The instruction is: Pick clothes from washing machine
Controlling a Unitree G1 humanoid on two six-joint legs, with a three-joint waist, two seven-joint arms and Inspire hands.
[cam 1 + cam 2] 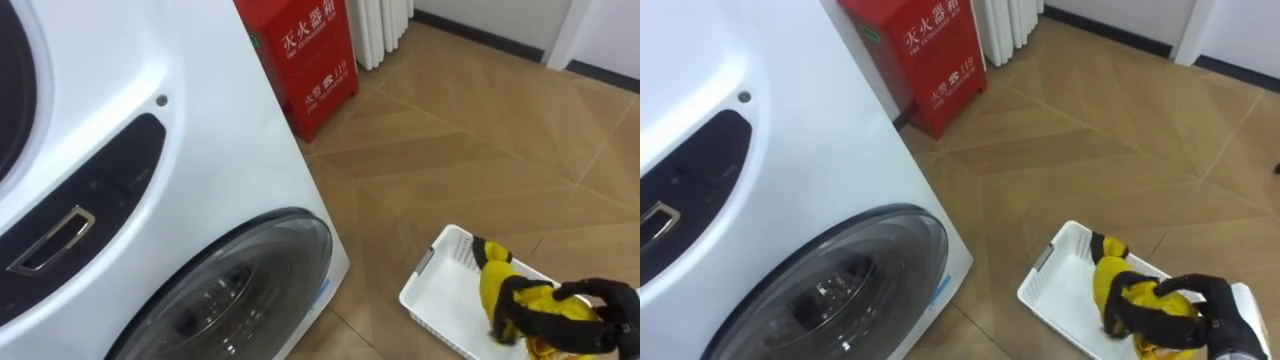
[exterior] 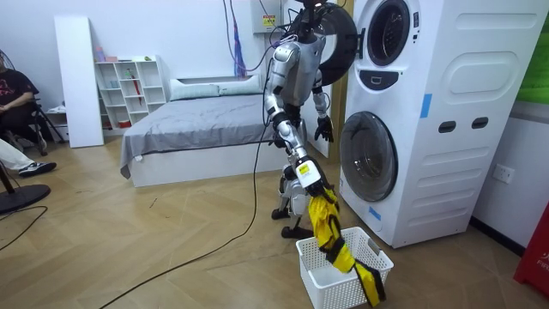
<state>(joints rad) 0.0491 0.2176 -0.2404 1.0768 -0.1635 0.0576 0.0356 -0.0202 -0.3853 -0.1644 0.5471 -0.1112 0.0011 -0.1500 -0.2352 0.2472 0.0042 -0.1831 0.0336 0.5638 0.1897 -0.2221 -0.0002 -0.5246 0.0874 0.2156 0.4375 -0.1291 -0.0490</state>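
**Yellow garment held over the basket**

The right hand [image 1: 600, 305] is clenched round a yellow-and-black garment [image 1: 505, 290]. The garment hangs down into the white basket [image 1: 435, 290], which sits on the wood floor [image 1: 480, 130] at five o'clock in the eye views. The washing machine [image 1: 200, 150] stands from nine to seven o'clock, near the basket, with its lower round door [image 1: 240, 290] closed. A red cabinet [image 1: 305, 55] stands at twelve o'clock beside the machine, and a white radiator [image 1: 385, 25] is at one o'clock. In the room view the left hand [image 2: 323, 130] hangs before the machine, and I cannot tell its grip. The upper door [image 2: 339, 39] is swung open. A bed [image 2: 197, 120] lies at nine o'clock.
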